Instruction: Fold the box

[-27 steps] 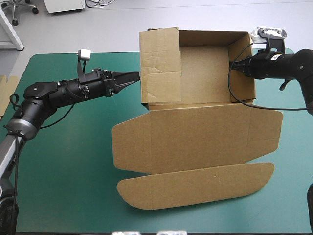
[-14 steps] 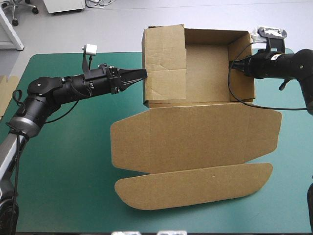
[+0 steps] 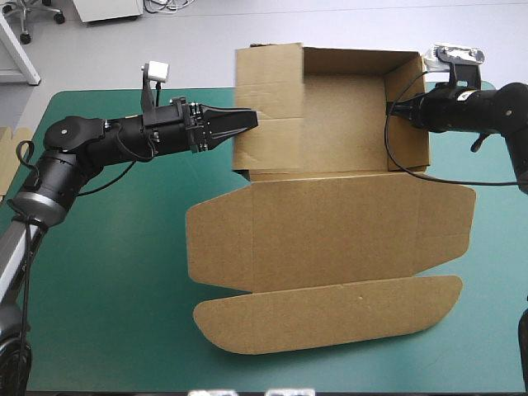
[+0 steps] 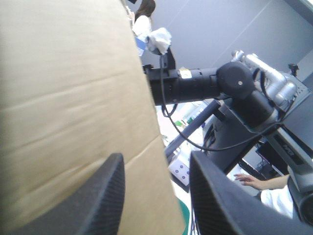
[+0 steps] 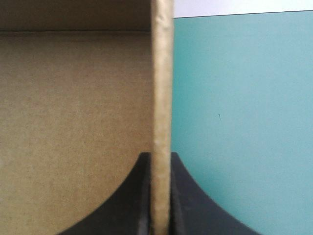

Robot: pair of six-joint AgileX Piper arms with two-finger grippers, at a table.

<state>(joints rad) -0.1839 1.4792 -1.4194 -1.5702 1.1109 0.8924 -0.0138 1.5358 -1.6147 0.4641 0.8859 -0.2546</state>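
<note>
Compared with the earlier pictures, the left hand (image 3: 247, 120) had reached further toward the box (image 3: 330, 231). Its black fingertips, which had been just beside the raised left flap (image 3: 268, 91), now lay over that flap's outer face. The flap, which had leaned a little inward just before, stood again at the tray's left side. The right hand (image 3: 392, 109) had not moved. In the left wrist view the left hand's fingers stood apart, open, with the flap's free edge running down into the gap between them and one finger in front of the board. In the right wrist view the right hand was closed on the right wall (image 3: 412, 136), the thin edge of the board pinched between its two fingers. The tray part of the box stood at the far edge of the table (image 3: 107, 272), in the middle and toward the right. The lid (image 3: 330, 227) lay flat toward the near edge, and its long rounded front flap (image 3: 330, 318) ended near that edge but apart from it. A wide bare area of the teal-green cover stayed open to the left of the box, under and before the left arm, while only a narrow strip was free on the right. The box was brown, with its back wall and right wall raised and the floor inside bare. More board (image 3: 8, 144) showed at the table's left edge.
</note>
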